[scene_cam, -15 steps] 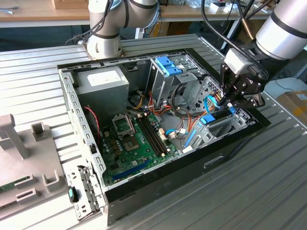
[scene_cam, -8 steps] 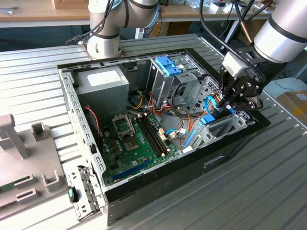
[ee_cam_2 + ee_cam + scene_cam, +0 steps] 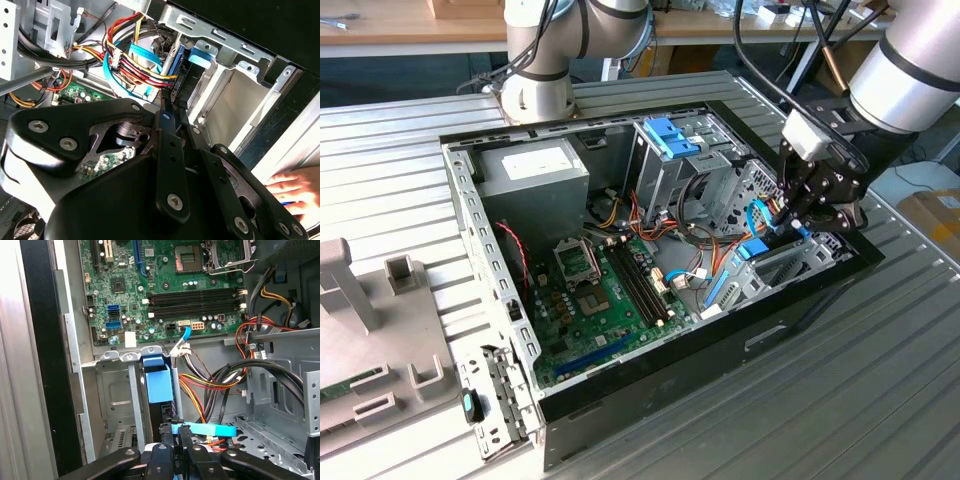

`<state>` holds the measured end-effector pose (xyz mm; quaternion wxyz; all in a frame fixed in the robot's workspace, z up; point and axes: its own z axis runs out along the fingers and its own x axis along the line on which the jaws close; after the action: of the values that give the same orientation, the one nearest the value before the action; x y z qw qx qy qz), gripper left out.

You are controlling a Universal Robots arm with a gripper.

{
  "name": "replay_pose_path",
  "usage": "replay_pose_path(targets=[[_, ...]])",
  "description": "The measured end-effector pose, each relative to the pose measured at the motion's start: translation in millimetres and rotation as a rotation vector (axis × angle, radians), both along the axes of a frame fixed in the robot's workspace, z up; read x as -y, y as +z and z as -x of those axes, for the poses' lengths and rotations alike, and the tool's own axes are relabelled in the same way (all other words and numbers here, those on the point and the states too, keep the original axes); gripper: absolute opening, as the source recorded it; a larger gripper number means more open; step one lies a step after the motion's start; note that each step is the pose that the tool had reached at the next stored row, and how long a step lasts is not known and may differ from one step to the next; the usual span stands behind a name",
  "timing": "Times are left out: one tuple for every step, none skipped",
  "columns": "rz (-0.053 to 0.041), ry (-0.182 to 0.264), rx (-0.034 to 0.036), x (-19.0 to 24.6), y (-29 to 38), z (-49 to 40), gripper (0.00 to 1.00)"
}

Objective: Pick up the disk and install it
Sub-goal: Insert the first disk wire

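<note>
Table: ribbed grey metal table (image 3: pixel 400 160), grey fixture blocks (image 3: pixel 345 290) at the exterior view's left.
Case: open computer case (image 3: pixel 485 250) lying flat, lid off, insides facing up.
Power supply: grey box with white label (image 3: pixel 535 170) in the far corner; not the task's thing.
Motherboard: green motherboard (image 3: pixel 590 300) on the case floor, between power supply and drive area.
Drive cage: upright grey drive cage (image 3: pixel 665 170) with a blue bracket (image 3: pixel 670 135) on top; untouched.
Cables: red, yellow and black cables (image 3: pixel 135 62) looping just beside the bay mouth.
Disk: the disk (image 3: pixel 161 385) standing on edge, blue rails showing, partly down inside the grey metal bay (image 3: pixel 112 390) at the case's front corner, toward the exterior view's right.
Gripper: gripper (image 3: pixel 810 215) directly above the bay, pointing down into the case.
Jaws: drawn close, seemingly pinching the upper edge of the disk; contact itself partly hidden by the finger links.
Hand: 1 person's hand (image 3: pixel 292 192) resting on the table outside the case, well apart from the bay.
Step in hand: judged as install, not pick-up; disk already off the table and entering its slot, not yet fully seated.
Progress: judged well past halfway.
Demand of the seating move: judged as a straight push along the bay walls, rails kept parallel, cables kept clear of the slot.
Risk: judged as a tilted disk jamming against the bay's edge.
</note>
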<state>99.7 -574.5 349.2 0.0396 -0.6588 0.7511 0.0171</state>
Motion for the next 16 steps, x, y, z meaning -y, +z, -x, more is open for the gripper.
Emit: replay_pose_path(targets=[[-0.0002, 0.000, 0.0001, 0.0, -0.2, 0.7, 0.17], [-0.0004, 0.000, 0.0001, 0.0, -0.6, 1.5, 0.17], [-0.0001, 0.000, 0.0001, 0.0, -0.7, 1.5, 0.17], [0.0001, -0.001, 0.0000, 0.0, -1.1, 1.3, 0.17], [0.0000, -0.002, 0.0000, 0.0, -1.3, 0.4, 0.17], [-0.0001, -0.002, 0.0000, 0.0, -1.4, 0.3, 0.17], [0.0000, -0.003, 0.0000, 0.0, -1.4, 0.3, 0.17], [-0.0001, -0.003, 0.0000, 0.0, -1.5, 0.3, 0.17], [-0.0003, -0.005, 0.0001, 0.2, -1.8, 0.2, 0.17], [-0.0003, -0.007, 0.0001, 0.4, -1.8, 0.3, 0.17], [-0.0001, -0.009, 0.0000, 0.4, -1.8, 0.7, 0.17], [0.0001, -0.011, 0.0001, 0.5, -2.0, 1.0, 0.17], [0.0001, -0.013, 0.0000, 0.4, -2.2, 1.0, 0.17], [0.0001, -0.014, 0.0000, 0.5, -2.5, 1.0, 0.17], [0.0001, -0.016, 0.0001, 0.5, -3.0, 1.1, 0.17], [0.0001, -0.016, 0.0000, 0.5, -3.5, 1.1, 0.17]])
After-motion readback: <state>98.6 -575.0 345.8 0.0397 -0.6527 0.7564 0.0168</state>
